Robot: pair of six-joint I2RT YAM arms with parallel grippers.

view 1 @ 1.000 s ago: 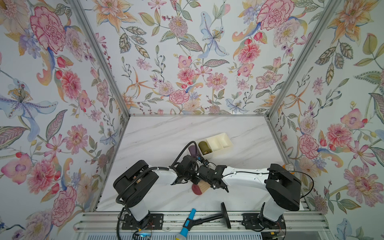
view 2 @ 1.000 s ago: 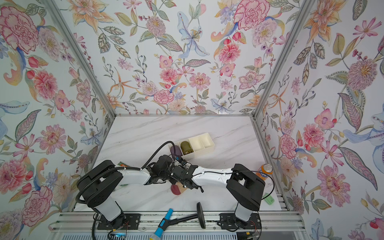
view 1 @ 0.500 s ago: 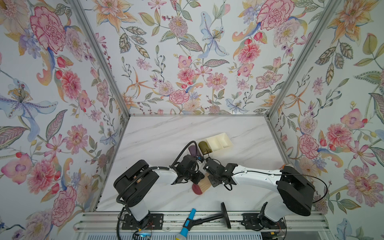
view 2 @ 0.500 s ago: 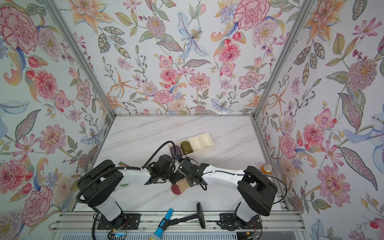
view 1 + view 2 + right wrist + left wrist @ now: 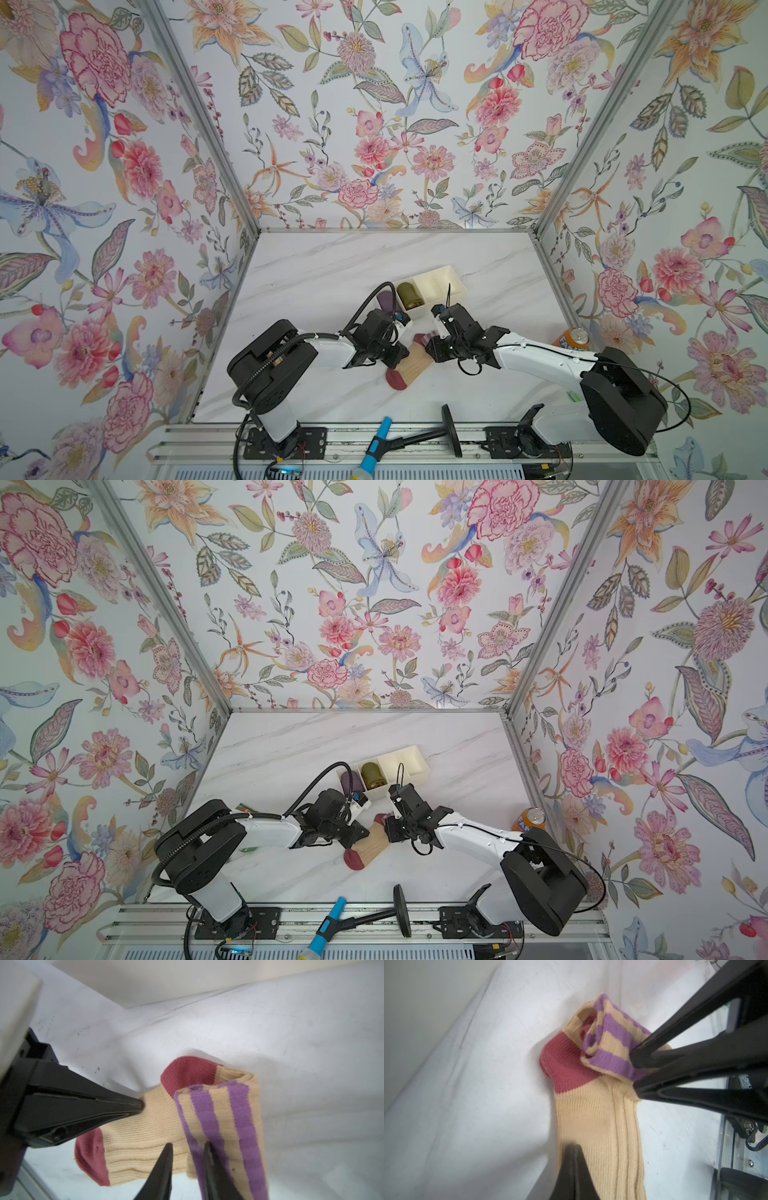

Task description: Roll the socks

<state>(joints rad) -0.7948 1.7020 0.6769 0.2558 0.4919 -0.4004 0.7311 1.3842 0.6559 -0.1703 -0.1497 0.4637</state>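
Note:
The peach-tan socks lie flat at the table's front middle, with the maroon toe toward the front edge. Their purple-striped cuff is folded back over the leg beside the maroon heel. My left gripper is shut, and its tip presses down on the tan foot part. My right gripper comes in from the other side. Its fingers are parted at the folded striped cuff, with the fold's edge between them.
A cream divided tray stands just behind the grippers. It holds a purple roll and an olive roll. An orange can stands by the right wall. A blue-handled tool lies on the front rail.
My right arm has drawn back to the right, off the middle of the socks and toward their cuff end. More of the tan length and the toe now shows. The left gripper has stayed put.

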